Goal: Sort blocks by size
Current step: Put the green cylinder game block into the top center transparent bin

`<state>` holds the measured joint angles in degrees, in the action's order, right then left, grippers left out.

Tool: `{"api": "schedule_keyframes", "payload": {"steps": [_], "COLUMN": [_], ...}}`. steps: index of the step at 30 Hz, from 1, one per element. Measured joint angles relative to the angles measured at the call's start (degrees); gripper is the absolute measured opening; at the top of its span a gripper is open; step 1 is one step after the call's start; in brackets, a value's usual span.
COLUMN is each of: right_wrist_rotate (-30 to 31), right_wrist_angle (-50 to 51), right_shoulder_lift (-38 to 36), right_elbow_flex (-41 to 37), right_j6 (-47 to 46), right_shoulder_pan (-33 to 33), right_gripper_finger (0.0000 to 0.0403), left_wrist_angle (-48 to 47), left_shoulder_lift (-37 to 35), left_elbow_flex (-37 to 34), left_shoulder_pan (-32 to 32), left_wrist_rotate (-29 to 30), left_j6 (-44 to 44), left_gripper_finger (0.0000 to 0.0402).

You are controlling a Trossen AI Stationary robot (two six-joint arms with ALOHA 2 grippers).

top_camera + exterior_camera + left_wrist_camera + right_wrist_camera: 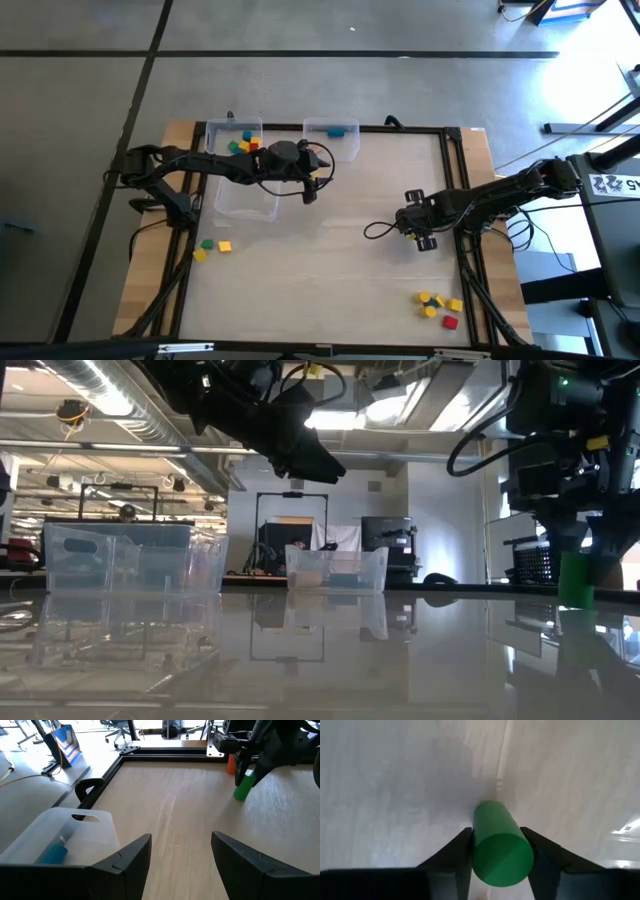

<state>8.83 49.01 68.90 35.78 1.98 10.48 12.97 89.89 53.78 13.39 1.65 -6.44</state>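
Blocks: green cylinder upright on table, right gripper fingers pressed on both its sides, grasping | loose blocks near front right, few front left | left gripper half open, holding nothing, above open table right of big clear bin | small bin farthest back

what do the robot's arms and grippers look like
Both arms are black, jointed, with loose black cables looping beside them. The left gripper has two broad, dark, wedge-shaped fingers. The right gripper has the same flat dark fingers. In the high view the left arm and right arm look alike; no markings are readable.
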Motion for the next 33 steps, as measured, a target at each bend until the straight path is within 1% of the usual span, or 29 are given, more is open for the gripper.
{"api": "schedule_keyframes", "payload": {"steps": [1, 5, 9, 13, 17, 20, 25, 29, 33], "right_wrist_rotate": [0.40, 0.60, 1.26, 5.10, 10.69, 12.58, 12.37, 10.00, 7.36], "right_wrist_angle": [0.00, 0.02, 0.95, 0.60, -1.91, -7.83, -22.59, -34.76, -44.31], "right_shoulder_lift": [-0.02, -0.02, 0.02, 0.00, -0.04, -0.04, 0.08, 1.54, 4.48], "right_elbow_flex": [0.01, 0.07, 3.26, 8.76, 13.27, 15.03, 15.33, 15.23, 15.22], "right_j6": [0.02, 1.24, 3.59, 8.61, 15.69, 22.21, 31.04, 37.39, 40.52], "right_shoulder_pan": [0.00, 0.00, -0.52, -3.31, -7.24, -10.92, -17.70, -22.18, -26.59], "right_gripper_finger": [0.0136, 0.0135, 0.0148, 0.0146, 0.0137, 0.0142, 0.0146, 0.0141, 0.0144], "left_wrist_angle": [0.00, -0.02, -0.13, -1.49, -4.92, -7.80, -11.70, -13.48, -15.28], "left_shoulder_lift": [0.00, 0.00, 0.01, -0.24, -2.10, -4.44, -7.60, -8.22, -7.88], "left_elbow_flex": [-0.02, -0.01, 0.00, 0.00, 0.00, 0.00, 0.02, 0.02, 0.02], "left_shoulder_pan": [0.00, 0.00, -0.10, -0.51, -0.68, -0.66, -0.72, -0.63, -0.75], "left_wrist_rotate": [0.00, 0.02, 0.00, 0.02, 0.00, 0.04, 0.08, 0.07, 0.10], "left_j6": [0.00, 0.00, 0.02, 0.02, 0.01, 0.52, 0.95, 1.87, 3.47], "left_gripper_finger": [0.0205, 0.0205, 0.0205, 0.0205, 0.0205, 0.0205, 0.0205, 0.0205, 0.0205]}}
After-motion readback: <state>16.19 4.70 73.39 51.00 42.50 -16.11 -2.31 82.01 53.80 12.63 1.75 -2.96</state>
